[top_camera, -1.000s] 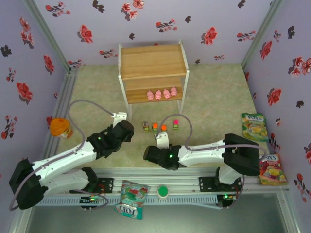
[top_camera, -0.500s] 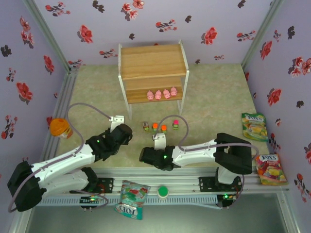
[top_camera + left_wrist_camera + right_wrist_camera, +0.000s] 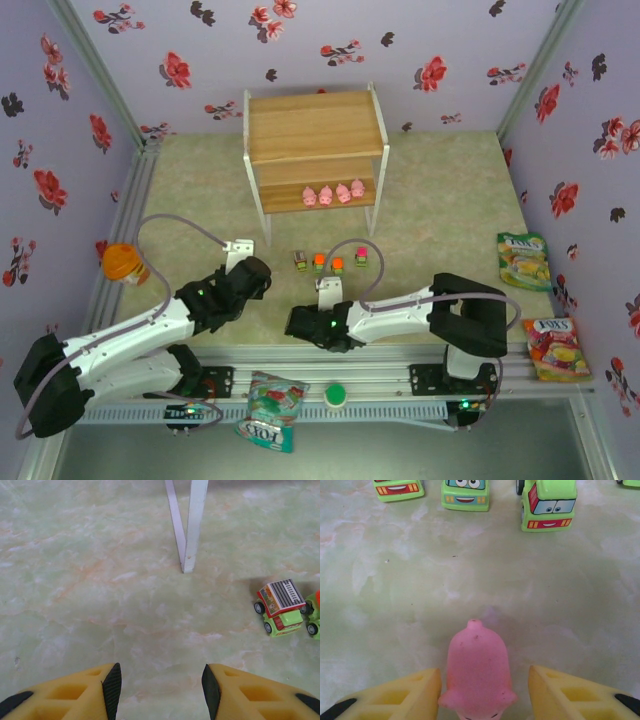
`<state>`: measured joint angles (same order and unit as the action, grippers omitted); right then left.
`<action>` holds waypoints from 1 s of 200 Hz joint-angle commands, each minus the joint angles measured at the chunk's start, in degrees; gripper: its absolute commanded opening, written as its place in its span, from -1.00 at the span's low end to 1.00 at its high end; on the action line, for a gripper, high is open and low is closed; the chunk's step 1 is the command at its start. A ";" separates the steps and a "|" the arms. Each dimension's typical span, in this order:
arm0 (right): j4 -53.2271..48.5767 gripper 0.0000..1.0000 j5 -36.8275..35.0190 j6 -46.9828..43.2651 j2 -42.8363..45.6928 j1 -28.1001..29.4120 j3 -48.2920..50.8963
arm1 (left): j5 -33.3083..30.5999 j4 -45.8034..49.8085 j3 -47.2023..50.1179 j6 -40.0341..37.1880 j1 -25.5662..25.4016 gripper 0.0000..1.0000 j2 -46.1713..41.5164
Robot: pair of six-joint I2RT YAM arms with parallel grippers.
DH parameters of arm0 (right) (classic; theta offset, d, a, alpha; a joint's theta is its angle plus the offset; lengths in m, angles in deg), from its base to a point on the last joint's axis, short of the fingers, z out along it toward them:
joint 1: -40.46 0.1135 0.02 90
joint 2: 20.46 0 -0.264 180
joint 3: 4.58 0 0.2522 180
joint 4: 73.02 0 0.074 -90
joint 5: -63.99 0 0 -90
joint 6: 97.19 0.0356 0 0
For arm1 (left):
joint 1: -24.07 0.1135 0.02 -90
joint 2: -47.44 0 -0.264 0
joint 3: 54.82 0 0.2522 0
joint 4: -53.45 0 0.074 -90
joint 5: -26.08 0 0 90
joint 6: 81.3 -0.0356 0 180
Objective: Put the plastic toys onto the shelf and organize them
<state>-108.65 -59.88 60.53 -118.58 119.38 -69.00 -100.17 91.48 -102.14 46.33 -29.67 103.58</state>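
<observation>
The shelf (image 3: 316, 130) stands at the back, with several pink pigs (image 3: 333, 194) in a row on its lower board. A row of toy cars (image 3: 330, 261) sits on the floor in front of it. My right gripper (image 3: 296, 322) is low, near the front of the floor. In the right wrist view this right gripper (image 3: 484, 686) is open around a pink pig (image 3: 479, 670). One pad touches the pig and a gap shows at the other. Three cars (image 3: 465, 492) face it. My left gripper (image 3: 161, 690) is open over bare floor, left of a car (image 3: 280, 607).
A white shelf leg (image 3: 192, 525) stands ahead of the left gripper. Snack bags lie at the right (image 3: 524, 262), (image 3: 556, 350) and on the front rail (image 3: 270, 408). An orange-topped item (image 3: 125, 264) sits at the left wall. A green disc (image 3: 335, 395) rests on the rail.
The right gripper has barely moved sideways, and its jaws have narrowed around the pig. The left arm has drawn back slightly.
</observation>
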 commanded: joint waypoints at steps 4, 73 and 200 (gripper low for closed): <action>-2.97 -0.04 -2.56 1.77 -1.23 0.54 -1.76 | -2.16 0.34 1.05 1.71 -0.23 0.02 -0.20; -4.02 -0.15 -2.61 2.12 -2.55 0.58 -2.97 | -2.21 0.51 0.92 1.92 -0.23 0.02 0.16; -5.73 -0.17 -2.17 3.77 -3.38 0.95 -3.05 | -2.20 0.51 1.57 2.51 -0.28 0.02 0.26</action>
<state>-112.30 -60.31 62.48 -121.75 119.62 -71.44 -100.39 91.53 -101.40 47.42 -29.67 103.73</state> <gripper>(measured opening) 0.412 0.510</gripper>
